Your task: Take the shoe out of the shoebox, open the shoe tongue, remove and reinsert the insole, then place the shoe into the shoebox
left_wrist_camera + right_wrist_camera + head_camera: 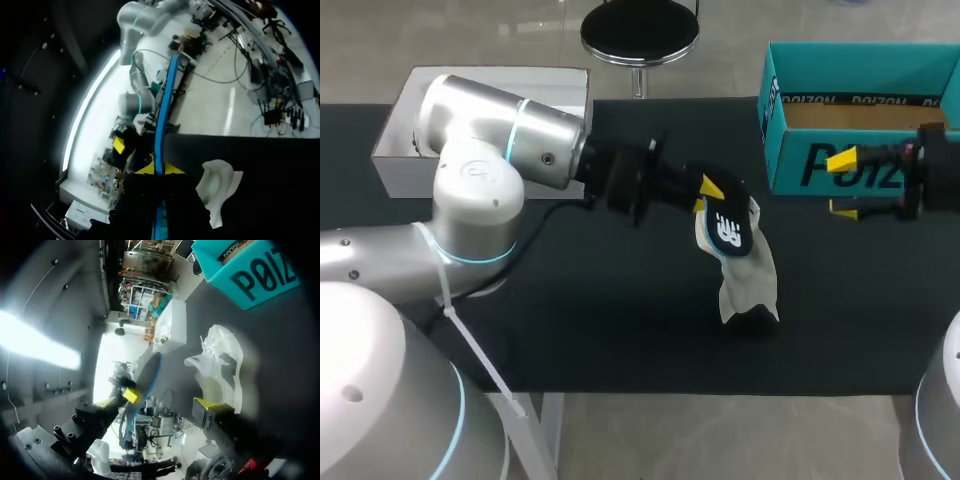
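At mid-table, left pincer (706,196) clenched on insole (730,230), white shoe (745,285) just beside it, right pincer (843,184) released near shoebox (790,150).

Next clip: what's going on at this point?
The left pincer is shut on a dark insole with a white logo, holding it over the white sneaker on the black table. The right pincer hangs open and empty in front of the teal cardboard shoebox.

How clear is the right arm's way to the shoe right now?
Probably yes: the right gripper is open and empty, with nothing between it and the shoe. The left gripper holds the insole close by the shoe, so it may crowd the approach.
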Robot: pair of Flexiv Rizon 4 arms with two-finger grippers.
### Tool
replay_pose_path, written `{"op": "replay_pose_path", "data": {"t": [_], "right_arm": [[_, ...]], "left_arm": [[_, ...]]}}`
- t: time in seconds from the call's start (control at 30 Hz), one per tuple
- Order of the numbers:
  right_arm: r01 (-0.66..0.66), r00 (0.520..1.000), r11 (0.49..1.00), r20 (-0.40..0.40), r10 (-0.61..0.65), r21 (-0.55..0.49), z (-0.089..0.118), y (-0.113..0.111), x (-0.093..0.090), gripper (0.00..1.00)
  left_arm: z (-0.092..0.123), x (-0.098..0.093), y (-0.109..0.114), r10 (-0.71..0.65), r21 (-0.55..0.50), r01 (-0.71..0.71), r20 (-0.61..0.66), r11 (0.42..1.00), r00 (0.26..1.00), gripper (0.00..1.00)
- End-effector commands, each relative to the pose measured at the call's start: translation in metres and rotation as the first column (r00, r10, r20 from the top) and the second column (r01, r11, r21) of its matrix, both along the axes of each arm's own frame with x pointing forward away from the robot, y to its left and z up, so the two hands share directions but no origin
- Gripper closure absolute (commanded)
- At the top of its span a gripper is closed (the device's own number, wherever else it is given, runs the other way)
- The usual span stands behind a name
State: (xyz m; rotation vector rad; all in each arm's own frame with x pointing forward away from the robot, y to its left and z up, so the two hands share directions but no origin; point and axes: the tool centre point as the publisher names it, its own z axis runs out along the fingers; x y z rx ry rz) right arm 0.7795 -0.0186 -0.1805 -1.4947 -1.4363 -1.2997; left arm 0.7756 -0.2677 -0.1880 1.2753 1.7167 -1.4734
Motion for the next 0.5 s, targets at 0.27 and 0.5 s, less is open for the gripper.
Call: {"op": "replay_pose_path", "data": {"t": [0.27,0.5], "right_arm": [[0.159,0.987,0.842,0.077,-0.139,-0.515,0.052,-0.035,-0.061,0.0],[0.159,0.987,0.842,0.077,-0.139,-0.515,0.052,-0.035,-0.061,0.0]], "left_arm": [[0.015,-0.01,0.002,-0.03,0.072,0.032,-0.028,0.997,0.999,1.0],[0.021,-0.015,0.004,-0.029,0.113,0.033,-0.04,0.993,0.999,1.0]]}}
